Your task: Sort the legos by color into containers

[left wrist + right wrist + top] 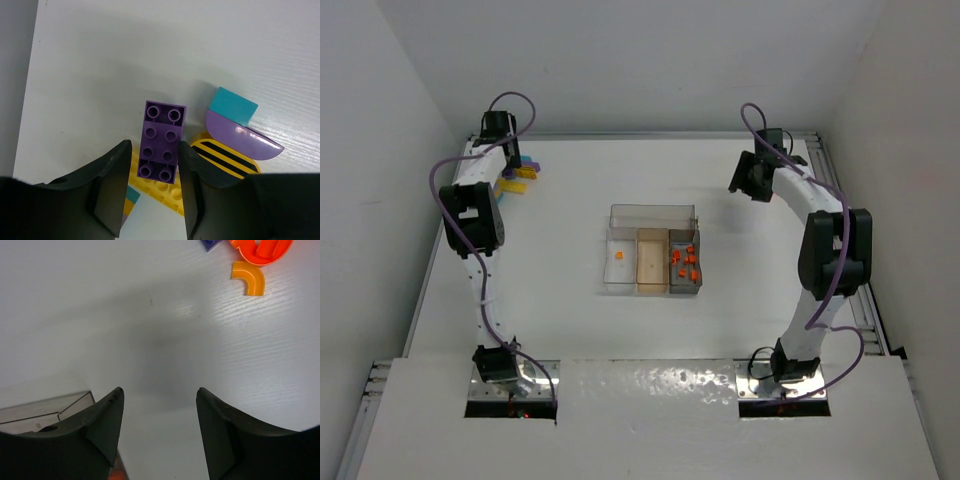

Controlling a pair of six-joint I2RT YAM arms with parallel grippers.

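Observation:
A purple lego brick (161, 140) lies on a yellow plate (167, 191) in a small pile of legos (520, 172) at the table's far left. My left gripper (155, 150) straddles the brick's near end. Its right finger (192, 185) touches the brick, and a thin gap shows at the left finger. Beside the brick are a teal block (231, 105), a purple half-round piece (240, 137) and a yellow black-striped piece (225, 160). The containers are compartments of one clear tray (652, 212) at mid-table. Several orange legos (687, 262) lie in its grey section. My right gripper (159, 392) hangs open and empty at the far right.
One orange piece (619, 256) lies in the tray's clear narrow section. In the right wrist view an orange curved piece (247, 277), an orange-red piece (262, 247) and a purple corner (210, 244) lie ahead, with the tray's corner (45, 407) at lower left. Walls close in on both sides.

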